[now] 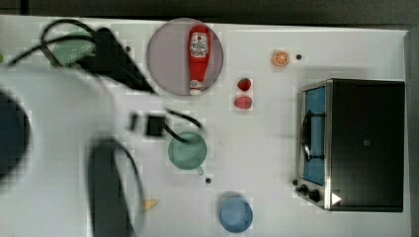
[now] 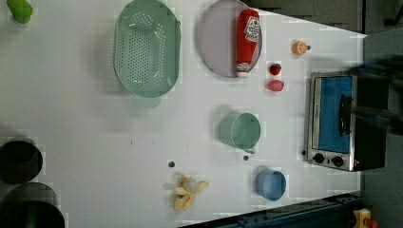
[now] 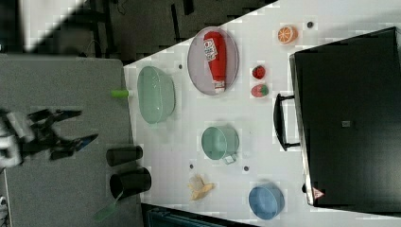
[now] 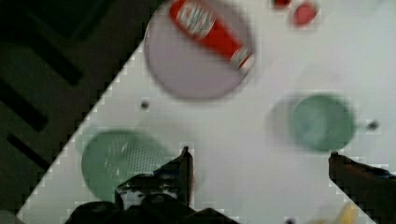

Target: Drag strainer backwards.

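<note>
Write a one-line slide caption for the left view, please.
Pale green oval plastic strainer lies beside a grey round plate carrying a red ketchup bottle.

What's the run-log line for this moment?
pincer: open, holding nothing | strainer: on table, beside plate, untouched | drag: not started

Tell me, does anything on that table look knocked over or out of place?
The ketchup bottle lies flat on the plate instead of standing, and a banana looks peeled and loose on the table. The strainer and cups sit upright.
</note>
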Tool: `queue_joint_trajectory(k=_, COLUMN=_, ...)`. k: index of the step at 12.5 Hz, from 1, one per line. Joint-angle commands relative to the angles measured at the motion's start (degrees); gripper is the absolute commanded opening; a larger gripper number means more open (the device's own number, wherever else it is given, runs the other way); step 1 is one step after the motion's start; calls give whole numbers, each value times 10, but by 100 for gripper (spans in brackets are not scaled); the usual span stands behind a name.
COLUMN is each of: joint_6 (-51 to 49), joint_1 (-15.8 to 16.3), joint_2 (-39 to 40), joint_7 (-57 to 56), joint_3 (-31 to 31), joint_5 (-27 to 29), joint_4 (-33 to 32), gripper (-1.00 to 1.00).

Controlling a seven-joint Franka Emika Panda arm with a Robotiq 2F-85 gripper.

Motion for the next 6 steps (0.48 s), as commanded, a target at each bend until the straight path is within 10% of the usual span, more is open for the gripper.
queue_joint_trajectory(k=1, joint_6=43, joint_1=25, joint_2=97, joint_7=187, joint_3=46, joint_5=8, joint_4=-21, gripper=100)
queue_joint_trajectory(k=6, joint_6=105, joint_1=63, joint_2=229, joint_7=351, joint_3=67, joint_5=5, joint_4=28, gripper=100)
